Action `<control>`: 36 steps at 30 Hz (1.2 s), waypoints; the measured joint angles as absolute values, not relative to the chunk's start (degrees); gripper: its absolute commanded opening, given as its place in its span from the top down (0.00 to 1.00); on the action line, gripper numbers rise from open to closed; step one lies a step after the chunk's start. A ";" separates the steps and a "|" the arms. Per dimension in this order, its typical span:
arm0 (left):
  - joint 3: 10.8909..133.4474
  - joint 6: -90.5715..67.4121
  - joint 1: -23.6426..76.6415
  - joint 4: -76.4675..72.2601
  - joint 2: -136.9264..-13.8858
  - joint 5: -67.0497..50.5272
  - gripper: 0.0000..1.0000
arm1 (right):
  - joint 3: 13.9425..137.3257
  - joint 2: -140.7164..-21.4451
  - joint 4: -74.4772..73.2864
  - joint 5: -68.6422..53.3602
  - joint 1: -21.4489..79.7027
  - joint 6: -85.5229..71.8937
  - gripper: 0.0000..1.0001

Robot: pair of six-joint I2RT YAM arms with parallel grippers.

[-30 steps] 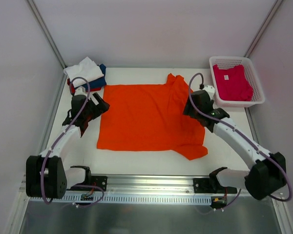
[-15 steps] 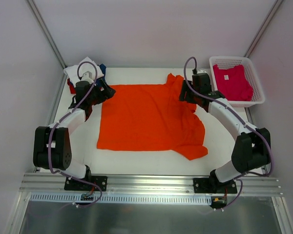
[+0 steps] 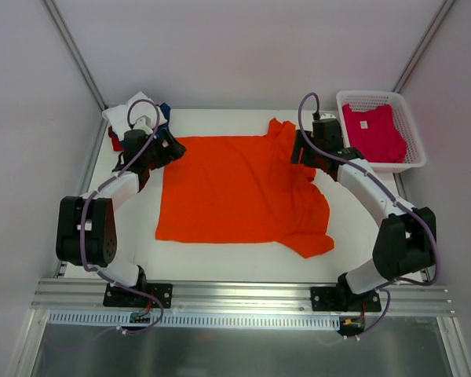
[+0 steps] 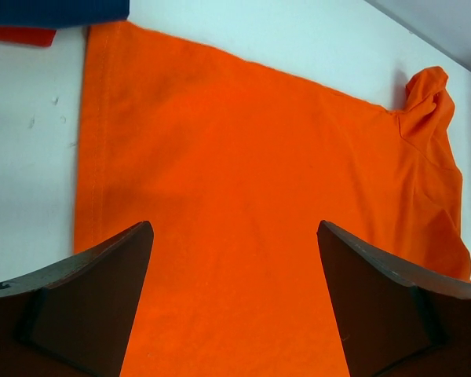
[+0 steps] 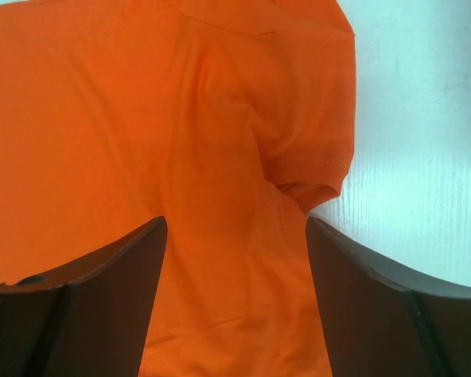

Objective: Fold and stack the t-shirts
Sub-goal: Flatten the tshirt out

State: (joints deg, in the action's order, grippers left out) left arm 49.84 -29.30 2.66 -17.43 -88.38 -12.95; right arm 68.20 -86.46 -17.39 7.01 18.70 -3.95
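Observation:
A bright orange t-shirt [image 3: 235, 188] lies spread flat on the white table, its sleeves at the right side. My left gripper [image 3: 166, 147] is open over the shirt's far left corner; in the left wrist view [image 4: 234, 228] its fingers straddle orange cloth [image 4: 243, 181]. My right gripper [image 3: 301, 148] is open over the shirt's far right part by the upper sleeve; in the right wrist view [image 5: 235, 221] the sleeve [image 5: 314, 169] lies just ahead. A magenta-pink t-shirt [image 3: 372, 132] lies in the basket. Folded white [image 3: 133, 111], navy [image 3: 163, 126] and red [image 3: 113, 140] shirts are stacked at the far left.
The white mesh basket [image 3: 410, 157] stands at the far right corner. Grey walls with metal posts close in the table on three sides. An aluminium rail [image 3: 243, 302] with the arm bases runs along the near edge.
Both arms reached away from the near edge to the shirt's far side. In the last half second they barely moved.

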 measured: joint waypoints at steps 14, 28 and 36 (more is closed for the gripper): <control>74.04 -23.70 2.63 -13.93 -107.53 -9.13 0.17 | 80.40 -100.14 -17.30 0.32 14.31 -3.73 0.25; 78.00 -21.54 2.57 -6.37 -113.86 -5.37 0.23 | 94.63 -113.38 -15.20 -7.75 7.22 -5.89 0.27; 78.39 -21.91 2.52 -4.05 -114.83 -5.58 0.26 | 94.61 -114.24 -14.81 -10.28 6.96 -6.94 0.27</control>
